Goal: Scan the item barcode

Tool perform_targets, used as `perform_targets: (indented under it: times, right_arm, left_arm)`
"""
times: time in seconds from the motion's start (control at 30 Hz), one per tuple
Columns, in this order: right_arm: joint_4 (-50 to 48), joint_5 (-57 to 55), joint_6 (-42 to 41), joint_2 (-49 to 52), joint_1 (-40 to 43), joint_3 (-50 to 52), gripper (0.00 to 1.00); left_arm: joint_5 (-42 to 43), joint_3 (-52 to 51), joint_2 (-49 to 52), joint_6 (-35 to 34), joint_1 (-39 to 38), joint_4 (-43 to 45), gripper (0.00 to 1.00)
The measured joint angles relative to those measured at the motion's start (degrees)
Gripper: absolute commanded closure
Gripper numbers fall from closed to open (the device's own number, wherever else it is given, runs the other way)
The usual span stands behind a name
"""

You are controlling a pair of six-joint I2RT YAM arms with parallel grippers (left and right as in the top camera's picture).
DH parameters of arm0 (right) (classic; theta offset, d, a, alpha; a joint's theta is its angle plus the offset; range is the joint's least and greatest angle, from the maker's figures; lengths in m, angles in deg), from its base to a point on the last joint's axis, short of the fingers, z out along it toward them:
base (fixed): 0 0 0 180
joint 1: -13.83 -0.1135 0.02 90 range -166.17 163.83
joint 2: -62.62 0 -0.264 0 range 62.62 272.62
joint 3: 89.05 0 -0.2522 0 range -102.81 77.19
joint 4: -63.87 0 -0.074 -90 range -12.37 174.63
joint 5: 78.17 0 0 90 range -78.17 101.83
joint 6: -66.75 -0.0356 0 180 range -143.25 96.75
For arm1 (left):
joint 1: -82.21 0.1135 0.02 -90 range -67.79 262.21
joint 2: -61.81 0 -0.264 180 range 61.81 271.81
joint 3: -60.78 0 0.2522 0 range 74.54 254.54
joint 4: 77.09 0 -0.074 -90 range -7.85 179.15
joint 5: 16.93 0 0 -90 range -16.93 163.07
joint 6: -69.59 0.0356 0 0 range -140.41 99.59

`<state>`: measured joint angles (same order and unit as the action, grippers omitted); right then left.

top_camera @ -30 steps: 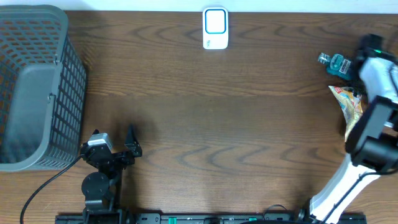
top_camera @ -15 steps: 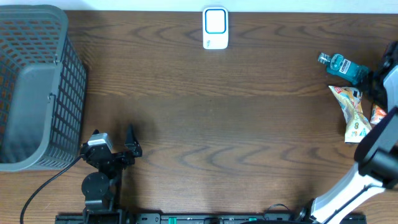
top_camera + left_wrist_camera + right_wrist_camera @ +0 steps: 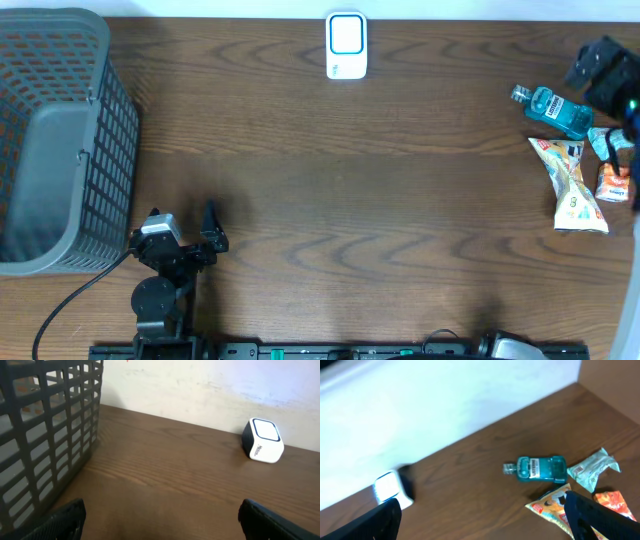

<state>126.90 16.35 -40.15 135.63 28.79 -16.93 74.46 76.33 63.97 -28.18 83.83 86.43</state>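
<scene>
The white barcode scanner (image 3: 346,45) stands at the back middle of the table and also shows in the left wrist view (image 3: 263,440) and the right wrist view (image 3: 390,489). Several items lie at the far right: a teal bottle (image 3: 553,108) (image 3: 540,468), a snack bag (image 3: 570,185) (image 3: 552,507), an orange packet (image 3: 612,183) (image 3: 612,500) and a green-silver packet (image 3: 603,138) (image 3: 594,466). My right gripper (image 3: 485,527) hangs open above and beside them, holding nothing. My left gripper (image 3: 185,228) (image 3: 162,525) rests open and empty near the front left.
A tall grey mesh basket (image 3: 60,140) (image 3: 45,435) fills the left end of the table, close to my left arm. A pale wall runs behind the scanner. The right arm's dark head (image 3: 605,65) sits at the table's far right edge.
The right arm has swung off the items toward the right edge and back corner, uncovering the packets. Its jaws have gone from shut to open. The left arm has not moved.
</scene>
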Motion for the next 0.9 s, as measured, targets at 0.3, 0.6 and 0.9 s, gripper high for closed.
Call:
perform_targets:
  times: [0.3,0.6,0.9]
  right_arm:
    - [10.6,3.5,2.7,-17.8,-0.6,0.1,0.01]
    - [27.1,4.3,3.6,-32.7,-0.6,-0.1,0.01]
    - [47.7,4.5,3.8,-39.3,-0.9,0.3,0.01]
  left_arm:
    - [0.0,0.0,0.0,0.0,0.0,0.0,0.02]
    - [0.0,0.0,0.0,0.0,0.0,0.0,0.02]
    - [0.0,0.0,0.0,0.0,0.0,0.0,0.02]
